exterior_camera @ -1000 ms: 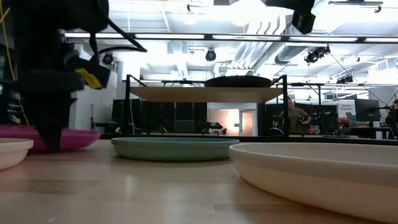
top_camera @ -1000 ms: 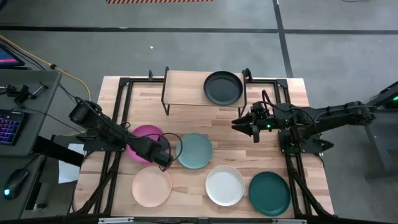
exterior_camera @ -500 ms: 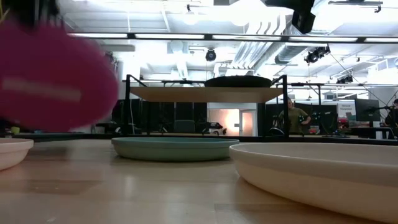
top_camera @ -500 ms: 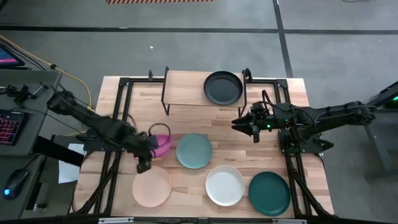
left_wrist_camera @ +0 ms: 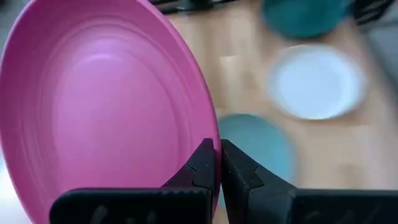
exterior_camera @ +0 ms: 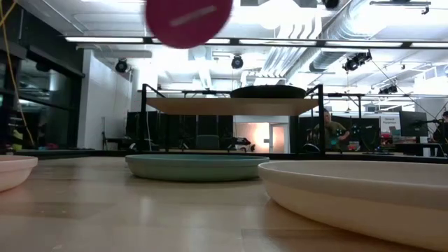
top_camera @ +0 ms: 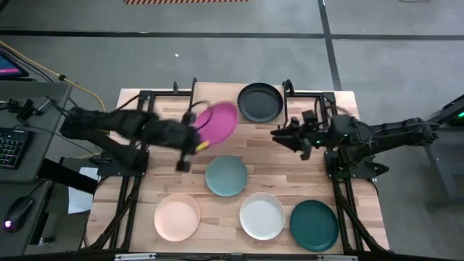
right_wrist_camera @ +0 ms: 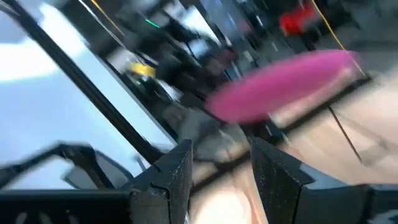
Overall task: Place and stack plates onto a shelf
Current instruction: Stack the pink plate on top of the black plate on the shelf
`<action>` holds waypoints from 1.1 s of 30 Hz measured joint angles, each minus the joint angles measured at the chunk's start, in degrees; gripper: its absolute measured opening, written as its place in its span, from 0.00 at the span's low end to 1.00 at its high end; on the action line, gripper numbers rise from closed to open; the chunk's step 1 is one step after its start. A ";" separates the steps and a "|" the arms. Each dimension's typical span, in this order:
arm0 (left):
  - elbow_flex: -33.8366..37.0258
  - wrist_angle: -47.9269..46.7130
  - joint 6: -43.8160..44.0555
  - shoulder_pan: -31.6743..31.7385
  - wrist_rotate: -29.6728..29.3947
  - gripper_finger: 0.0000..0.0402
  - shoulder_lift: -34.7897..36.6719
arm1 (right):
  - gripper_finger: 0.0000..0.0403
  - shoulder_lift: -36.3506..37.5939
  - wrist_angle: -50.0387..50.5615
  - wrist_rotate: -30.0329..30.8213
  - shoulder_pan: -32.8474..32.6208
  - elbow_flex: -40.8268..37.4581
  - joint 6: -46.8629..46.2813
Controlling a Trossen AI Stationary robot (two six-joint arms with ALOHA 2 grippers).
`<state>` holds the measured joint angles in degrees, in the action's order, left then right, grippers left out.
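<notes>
My left gripper (top_camera: 193, 138) (left_wrist_camera: 217, 163) is shut on the magenta plate (top_camera: 219, 121) (exterior_camera: 189, 17), carried high over the left part of the shelf (top_camera: 217, 90) (exterior_camera: 231, 105). The black plate (top_camera: 260, 102) (exterior_camera: 268, 91) lies flat on the shelf's right part. The light teal (top_camera: 226, 175), peach (top_camera: 177, 217), white (top_camera: 262, 216) and dark teal (top_camera: 314, 225) plates lie flat on the table. My right gripper (top_camera: 290, 138) (right_wrist_camera: 221, 180) hovers open to the right of the shelf, touching nothing. My left gripper pinches the magenta plate's rim (left_wrist_camera: 214, 134) between its two fingers, one on the hollow face and one on the underside. The fingers come from the table's left, slanting down. The plate is lifted clear and tilted, its hollow face toward the wrist camera.
The shelf's thin black legs (top_camera: 193, 116) stand at the far middle of the table. Black frame rails (top_camera: 138, 130) run along the table's left and right sides. Bare wood lies between the shelf and the near row of plates. A person (exterior_camera: 329, 133) stands far off in the room.
My left gripper has lifted the magenta plate off the table at the left. It has carried the plate up, toward the far edge and to the right, over the shelf, and the plate has tipped out of the flat. My right gripper has shifted slightly toward the far edge.
</notes>
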<state>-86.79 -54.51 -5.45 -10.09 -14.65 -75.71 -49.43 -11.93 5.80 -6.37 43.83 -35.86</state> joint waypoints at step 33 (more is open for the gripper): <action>-16.43 17.16 -37.25 20.32 0.98 0.05 -36.51 | 0.36 -2.01 0.30 8.17 0.02 9.31 21.38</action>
<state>-103.22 -37.36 -42.70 10.23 -13.67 -112.22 -51.44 -11.63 13.98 -6.35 53.15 -14.48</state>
